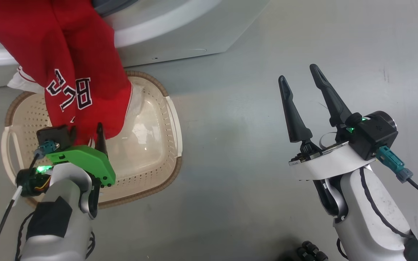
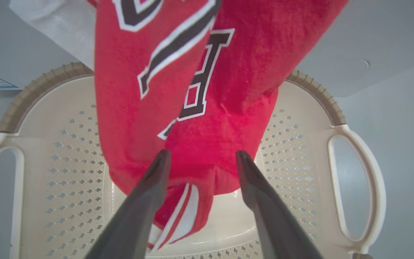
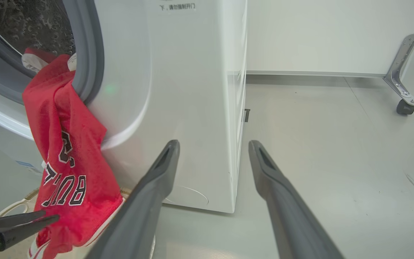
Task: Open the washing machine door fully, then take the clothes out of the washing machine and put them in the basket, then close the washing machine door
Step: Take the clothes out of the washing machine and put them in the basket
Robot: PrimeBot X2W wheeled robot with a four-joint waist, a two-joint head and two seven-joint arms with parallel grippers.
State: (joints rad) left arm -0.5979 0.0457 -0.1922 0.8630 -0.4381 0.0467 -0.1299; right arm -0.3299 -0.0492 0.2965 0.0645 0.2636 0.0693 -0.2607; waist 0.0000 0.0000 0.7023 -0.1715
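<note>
A red garment [image 1: 82, 54] with black-and-white lettering hangs out of the washing machine [image 1: 180, 32] opening, its lower end down inside the cream basket [image 1: 154, 152] on the floor. In the right wrist view the garment [image 3: 67, 144] drapes over the grey gasket [image 3: 88, 54]. My left gripper [image 1: 85, 136] is over the basket at the garment's bottom edge, open. Its fingers [image 2: 158, 172] stand apart on either side of the cloth [image 2: 228, 90]. White fabric [image 1: 20, 81] shows behind it. My right gripper [image 1: 298, 72] hangs open over bare floor, holding nothing. The washing machine door is out of view.
The basket [image 2: 336, 118] sits against the machine's base, its loop handles [image 2: 358, 180] out to the sides. More red and white cloth [image 3: 34, 59] lies in the drum. A wheeled metal leg [image 3: 404, 97] stands far right. Grey floor [image 1: 267, 36] spreads to the right.
</note>
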